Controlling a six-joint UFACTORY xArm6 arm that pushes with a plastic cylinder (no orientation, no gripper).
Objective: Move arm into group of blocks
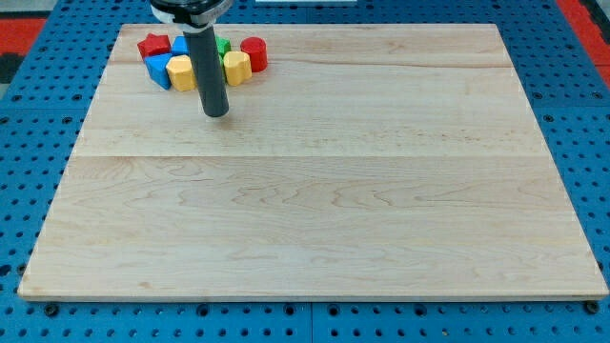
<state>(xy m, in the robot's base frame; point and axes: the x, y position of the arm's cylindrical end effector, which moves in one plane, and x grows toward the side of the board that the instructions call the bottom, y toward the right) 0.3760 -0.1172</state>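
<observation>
A tight group of blocks sits at the top left of the wooden board [315, 191]. It holds a red star-shaped block [152, 45], a blue block [158, 69], a yellow block [180, 72], a yellow hexagonal block [236, 68], a red cylinder [254, 53] and a green block [223, 46]. A second blue block [179, 45] shows behind. My tip [217, 113] rests on the board just below the group, between the two yellow blocks. The rod [207, 67] hides the group's middle.
The board lies on a blue perforated table [38, 143]. The arm's mount [188, 10] shows at the view's top edge above the blocks.
</observation>
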